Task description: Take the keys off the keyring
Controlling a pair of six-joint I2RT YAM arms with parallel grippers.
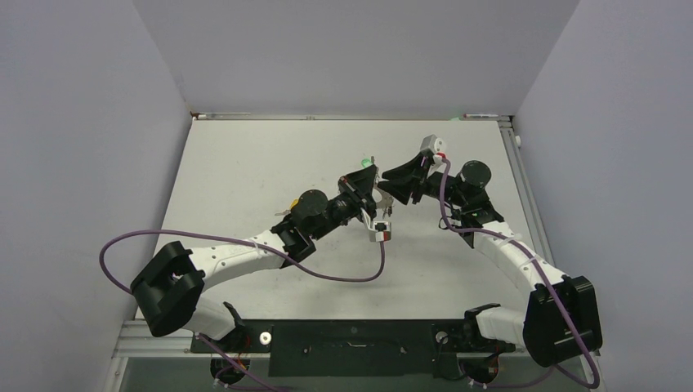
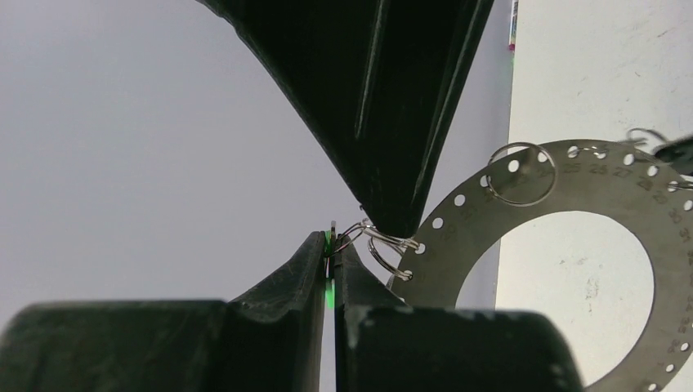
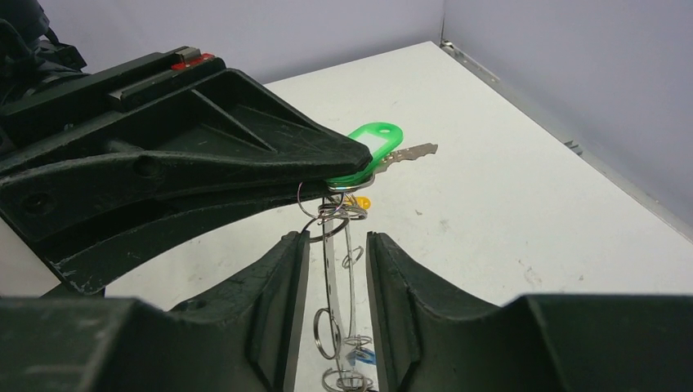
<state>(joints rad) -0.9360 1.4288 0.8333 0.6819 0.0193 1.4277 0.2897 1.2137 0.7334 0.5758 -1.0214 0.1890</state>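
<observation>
The keyring (image 2: 458,237) is a flat grey perforated metal ring held up off the table, carrying several small split rings. My left gripper (image 2: 331,238) is shut on a green-headed key (image 3: 374,149), whose silver blade sticks out past the fingertips. That key hangs on the keyring by a split ring. My right gripper (image 3: 337,238) is open, with its jaws on either side of the keyring (image 3: 331,273), seen edge-on. A blue key (image 3: 361,357) hangs low on the ring. A yellow key (image 3: 358,201) shows behind it. In the top view both grippers (image 1: 369,173) (image 1: 387,176) meet mid-table.
A small yellow-headed piece (image 1: 292,204) lies on the white table (image 1: 245,163) beside my left arm. Grey walls enclose the table at the back and both sides. Purple cables loop from both arms over the near half of the table.
</observation>
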